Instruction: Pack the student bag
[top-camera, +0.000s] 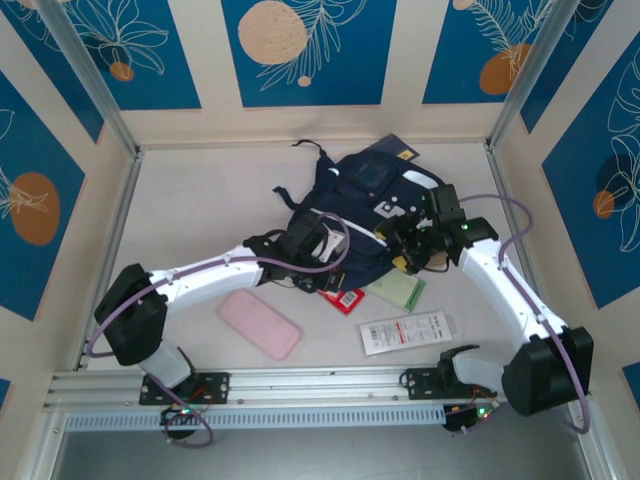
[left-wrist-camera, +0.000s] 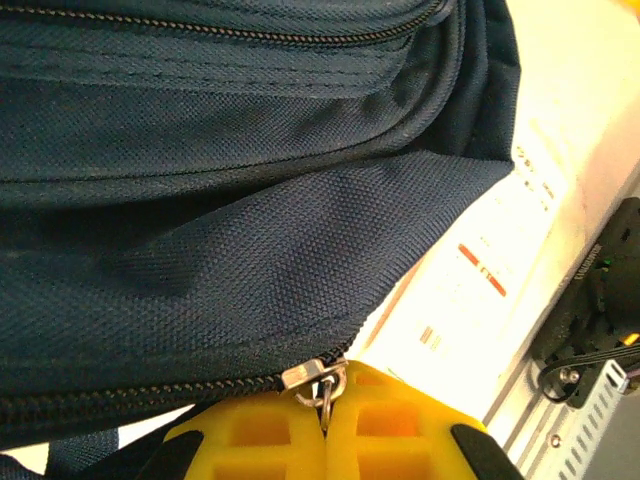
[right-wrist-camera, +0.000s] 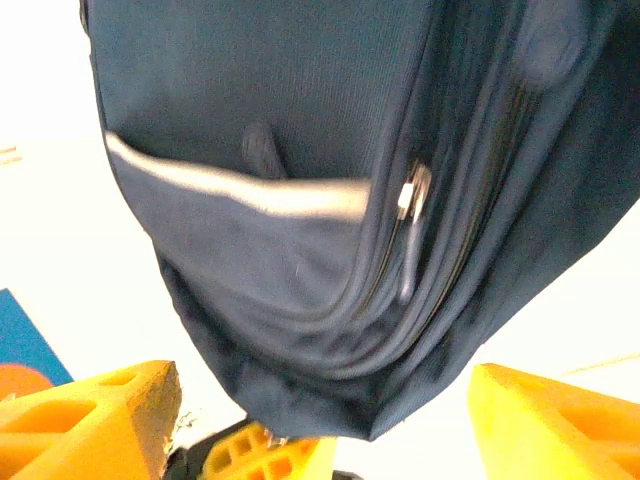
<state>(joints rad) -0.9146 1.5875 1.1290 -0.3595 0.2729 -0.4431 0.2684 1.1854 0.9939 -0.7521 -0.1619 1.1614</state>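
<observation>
The student bag is a dark navy backpack that lies in the middle of the table. My left gripper rests at its near left side. In the left wrist view its yellow fingers are shut on the metal zipper pull at the end of a closed zipper in the navy fabric. My right gripper is at the bag's near right corner. In the right wrist view its fingers stand wide open. The bag's lower corner hangs between them and touches neither pad. A zipper slider shows higher up.
Near the bag's front edge lie a pink case, a red packet, a green notepad and a white labelled packet. The red packet lies nearest the left fingers. A metal rail runs along the near edge.
</observation>
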